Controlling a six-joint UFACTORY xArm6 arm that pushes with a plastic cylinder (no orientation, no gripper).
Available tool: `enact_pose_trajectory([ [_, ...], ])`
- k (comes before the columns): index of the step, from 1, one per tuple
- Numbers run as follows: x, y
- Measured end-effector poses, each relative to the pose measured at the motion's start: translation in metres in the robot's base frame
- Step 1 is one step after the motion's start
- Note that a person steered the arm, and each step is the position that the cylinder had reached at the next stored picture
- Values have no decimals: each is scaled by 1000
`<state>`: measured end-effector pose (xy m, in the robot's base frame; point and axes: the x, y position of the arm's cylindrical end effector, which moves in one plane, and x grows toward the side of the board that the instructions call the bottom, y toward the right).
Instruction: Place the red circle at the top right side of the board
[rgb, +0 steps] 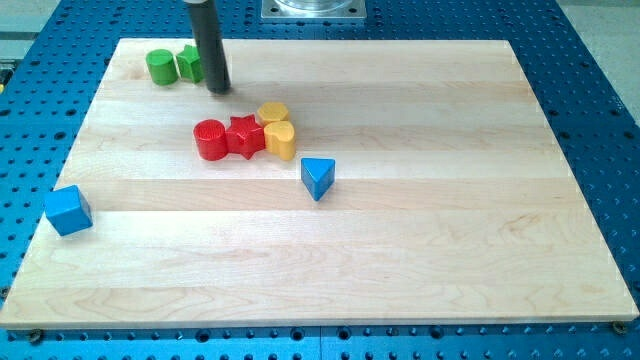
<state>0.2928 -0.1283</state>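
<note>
Beside the red circle (211, 139): red star (243, 134), 2 yellow blocks (277, 128); my tip (219, 90) above; no pincer visible.

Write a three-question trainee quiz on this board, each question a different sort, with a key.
1. True or false: the red circle already sits at the board's top right.
2. Multiple choice: my tip is closest to which block? A) the blue cube B) the blue triangle C) the green block it partly hides
3. Fill in: the red circle touches the red ____ on its right in the view.

Key: 1 false; it lies left of centre, beside the yellow blocks cluster. 2 C; the green cylinder is next to it. 3 star.
</note>
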Motion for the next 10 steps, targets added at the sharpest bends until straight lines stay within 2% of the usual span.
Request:
enact_pose_trajectory([
  [2,0,31],
  [5,-22,34],
  [7,-18,31],
  [8,8,54],
  [10,127,152],
])
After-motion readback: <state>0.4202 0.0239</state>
